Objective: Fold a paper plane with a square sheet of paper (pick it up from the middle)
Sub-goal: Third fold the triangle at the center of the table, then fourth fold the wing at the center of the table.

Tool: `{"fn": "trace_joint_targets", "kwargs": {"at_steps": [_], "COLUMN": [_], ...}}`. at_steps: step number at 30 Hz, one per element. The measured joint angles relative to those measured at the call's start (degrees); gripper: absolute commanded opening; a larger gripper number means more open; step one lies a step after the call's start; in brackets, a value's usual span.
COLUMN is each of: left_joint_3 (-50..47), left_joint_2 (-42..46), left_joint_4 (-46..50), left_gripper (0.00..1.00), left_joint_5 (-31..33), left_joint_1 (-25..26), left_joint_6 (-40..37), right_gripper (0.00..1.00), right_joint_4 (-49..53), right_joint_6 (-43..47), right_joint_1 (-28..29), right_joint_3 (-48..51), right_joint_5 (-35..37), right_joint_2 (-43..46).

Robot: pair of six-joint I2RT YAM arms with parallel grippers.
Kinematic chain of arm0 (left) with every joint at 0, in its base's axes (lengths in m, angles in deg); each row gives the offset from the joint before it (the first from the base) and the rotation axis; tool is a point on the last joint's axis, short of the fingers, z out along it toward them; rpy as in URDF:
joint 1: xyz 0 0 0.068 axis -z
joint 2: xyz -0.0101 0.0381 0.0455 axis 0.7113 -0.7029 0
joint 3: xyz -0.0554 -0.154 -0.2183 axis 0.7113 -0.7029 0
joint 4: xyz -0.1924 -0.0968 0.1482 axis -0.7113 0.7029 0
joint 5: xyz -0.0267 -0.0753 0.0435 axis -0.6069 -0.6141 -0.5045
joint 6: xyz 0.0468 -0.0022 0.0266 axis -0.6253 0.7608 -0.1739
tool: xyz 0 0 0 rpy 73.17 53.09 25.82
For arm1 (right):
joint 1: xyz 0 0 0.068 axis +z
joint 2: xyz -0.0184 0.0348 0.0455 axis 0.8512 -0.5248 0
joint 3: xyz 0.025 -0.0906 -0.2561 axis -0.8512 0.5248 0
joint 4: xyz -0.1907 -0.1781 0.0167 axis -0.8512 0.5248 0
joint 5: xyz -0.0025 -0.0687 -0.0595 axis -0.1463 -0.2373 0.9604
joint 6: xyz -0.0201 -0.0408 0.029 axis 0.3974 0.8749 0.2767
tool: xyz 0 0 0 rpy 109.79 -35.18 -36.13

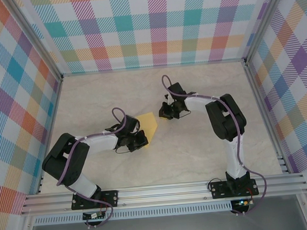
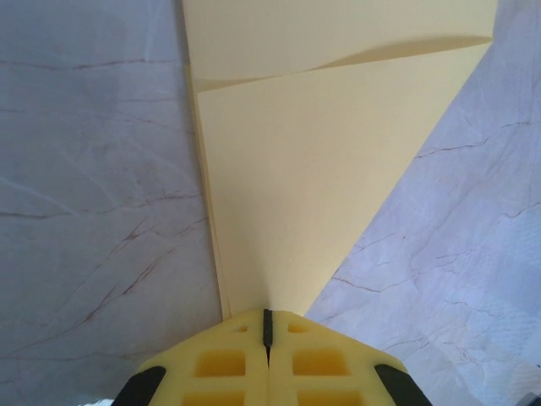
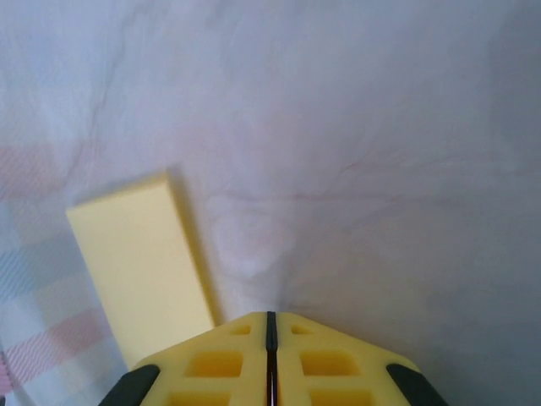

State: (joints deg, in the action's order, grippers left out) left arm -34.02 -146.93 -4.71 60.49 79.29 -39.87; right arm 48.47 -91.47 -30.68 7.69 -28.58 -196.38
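The square sheet of paper (image 1: 148,124) lies on the table as a creased yellow shape that narrows to a point. In the left wrist view the paper (image 2: 313,161) shows a folded flap across its far end. Its narrow tip runs right up to my left gripper (image 2: 268,315), which is shut with its tips on that point. I cannot tell whether the tip is pinched or only pressed. My left gripper (image 1: 142,141) sits at the paper's near corner. My right gripper (image 1: 166,113) is just right of the paper, shut and holding nothing (image 3: 270,315). A separate thick yellow block lies to its left.
The marble-look tabletop (image 1: 199,159) is fenced by checked walls on three sides. An aluminium rail (image 1: 164,190) carries both arm bases along the near edge. The right arm's elbow (image 1: 225,118) stands right of centre.
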Motion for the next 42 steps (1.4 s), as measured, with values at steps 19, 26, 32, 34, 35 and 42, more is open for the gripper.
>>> {"fn": "trace_joint_targets", "kwargs": {"at_steps": [19, 26, 32, 34, 35, 42], "left_joint_3": [3.37, 4.0, 4.04, 4.04, 4.04, 3.72], "left_joint_2": [3.1, -0.66, -1.99, -2.25, -2.34, -2.36], "left_joint_4": [-1.36, -0.92, -0.87, -0.85, -0.87, -0.92], "left_gripper": [0.19, 0.13, 0.1, 0.09, 0.09, 0.08], "left_joint_5": [2.93, 5.46, 7.74, 8.04, 8.17, 8.92], "left_joint_1": [0.0, -0.02, -0.39, -0.44, -0.46, -0.52], "left_joint_6": [-2.62, -2.6, -2.23, -2.03, -1.95, -1.09], "right_gripper": [0.41, 0.42, 0.42, 0.42, 0.42, 0.46], "right_joint_4": [-3.45, -2.99, -1.68, -1.01, -0.5, 1.77], "right_joint_6": [1.25, 1.22, 1.27, 1.29, 1.4, 2.29], "right_joint_1": [0.72, 1.9, 2.64, 2.78, 2.8, 2.86], "right_joint_3": [10.49, 8.79, 6.8, 6.21, 5.86, 4.28], "right_joint_5": [-11.58, -13.05, -13.4, -13.38, -13.25, -12.46], "right_joint_2": [8.33, 5.99, 4.44, 3.98, 3.78, 3.17]}}
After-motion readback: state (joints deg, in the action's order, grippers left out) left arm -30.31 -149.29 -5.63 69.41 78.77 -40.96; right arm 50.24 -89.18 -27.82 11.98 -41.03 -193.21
